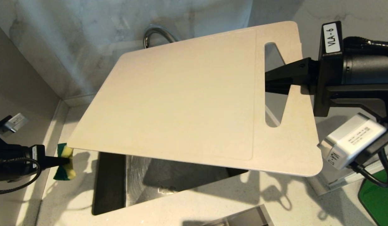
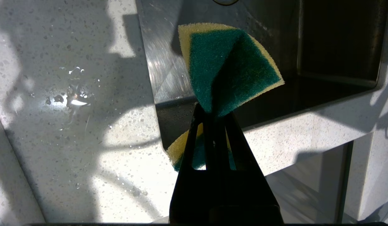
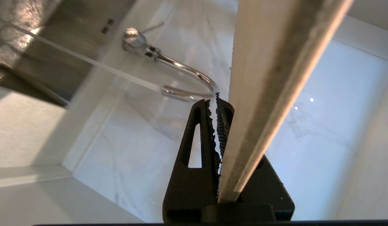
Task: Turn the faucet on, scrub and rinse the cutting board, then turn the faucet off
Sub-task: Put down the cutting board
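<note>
The cream-white cutting board (image 1: 187, 100) hangs tilted over the steel sink (image 1: 134, 185). My right gripper (image 1: 269, 82) is shut on the strip beside its slot handle, coming in from the right. In the right wrist view the board's edge (image 3: 269, 78) runs up past the gripper (image 3: 216, 100). Behind it stands the chrome faucet (image 3: 187, 70) with its thin lever (image 3: 153, 27), and a thin stream of water runs from the spout. Only the faucet's arch (image 1: 156, 33) shows above the board in the head view. At the left, my left gripper (image 1: 63, 161) is shut on a folded green-and-yellow sponge (image 2: 231, 66), just off the board's low corner.
A speckled white countertop (image 1: 212, 204) surrounds the sink, with water drops (image 2: 71, 100) on it to the left. Marble walls close in the back and left. A green object (image 1: 377, 194) lies at the right front corner.
</note>
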